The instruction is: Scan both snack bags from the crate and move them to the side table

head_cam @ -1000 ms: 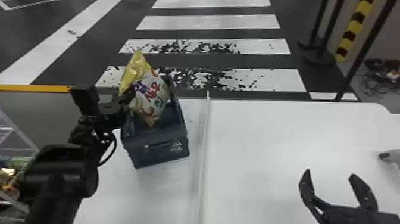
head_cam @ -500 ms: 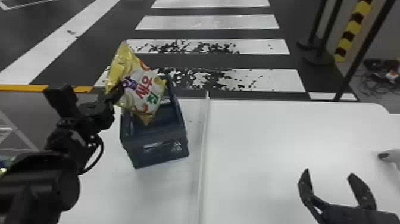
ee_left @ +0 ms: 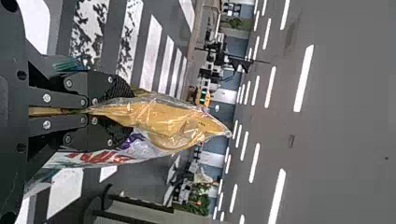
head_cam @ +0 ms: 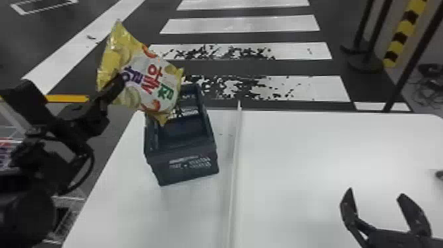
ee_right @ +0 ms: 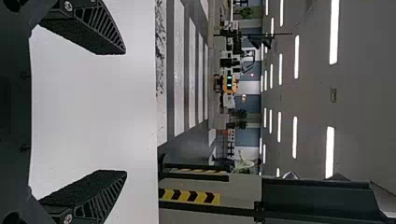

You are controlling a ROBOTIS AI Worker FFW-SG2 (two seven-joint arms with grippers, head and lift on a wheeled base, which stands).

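Leftward and up, relative to the crate (head_cam: pixel 184 166), the left gripper (head_cam: pixel 116 86) has carried a yellow snack bag (head_cam: pixel 145 80) in the head view. Its lower corner overlaps the crate's left rim there; the crate sits left of the divider (head_cam: pixel 234 165) on the white surface (head_cam: pixel 316 158). At near right, the right gripper (head_cam: pixel 375 192) hangs wide apart.

In the left wrist view, the bag is pinched between the left gripper's fingers (ee_left: pixel 114 133).

In the right wrist view, the right gripper's fingers (ee_right: pixel 100 191) stand well apart, with nothing between them but white surface behind.

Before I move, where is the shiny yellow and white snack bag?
The bag is at the head view's left, held in the robot's black left hand, its lower corner overlapping the far left of the dark blue plastic crate.
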